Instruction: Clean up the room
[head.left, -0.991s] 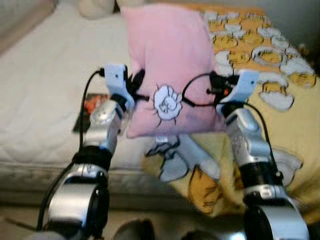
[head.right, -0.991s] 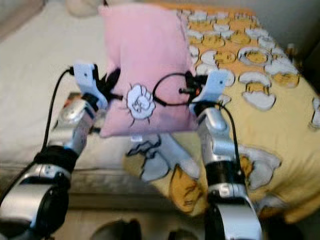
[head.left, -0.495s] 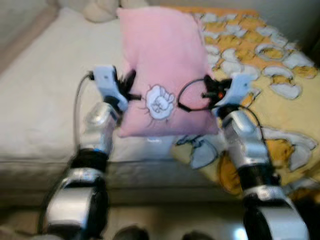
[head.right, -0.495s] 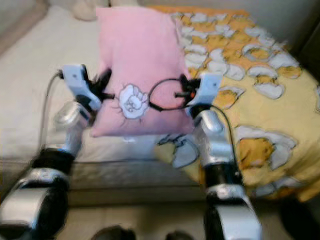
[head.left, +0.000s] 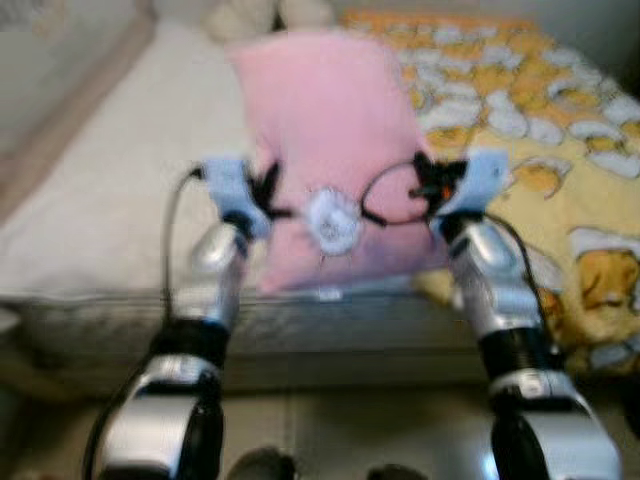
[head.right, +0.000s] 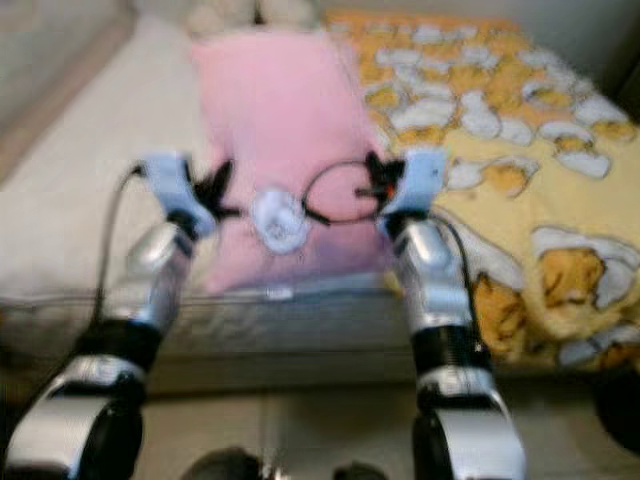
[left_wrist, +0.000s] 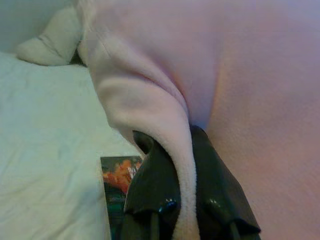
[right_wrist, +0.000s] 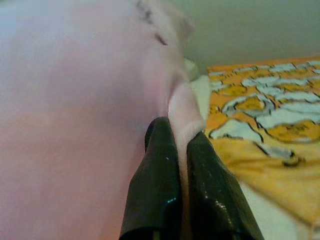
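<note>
- While it is held up between both arms, the pink pillow (head.left: 335, 150) hangs above the near part of the bed, with its lower edge close to the mattress edge.
- A white flower-like patch (head.left: 332, 220) sits low on the pillow's front face.
- The left gripper (left_wrist: 186, 150) pinches the pillow's left edge: a fold of pink fabric runs between its two black fingers (left_wrist: 152, 185), which press on it from both sides.
- The right gripper (right_wrist: 179, 145) pinches the pillow's right edge in the same way, its fingers (right_wrist: 157, 180) narrow with a thin fold of fabric between them.
- Both silver arms reach forward from the lower part of the head views, the left arm (head.left: 200, 300) and the right arm (head.left: 490, 300) about level with each other.
- The white sheet (head.left: 110, 210) covers the left part of the bed.
- A yellow blanket (head.left: 560, 170) with white and orange cartoon prints covers the right part and drapes over the near edge.
- A flat printed item with orange artwork (left_wrist: 120, 180), perhaps a book, lies on the sheet beside the left gripper.
- A pale soft object (left_wrist: 50, 40) lies at the far end of the bed, behind the pillow.
</note>
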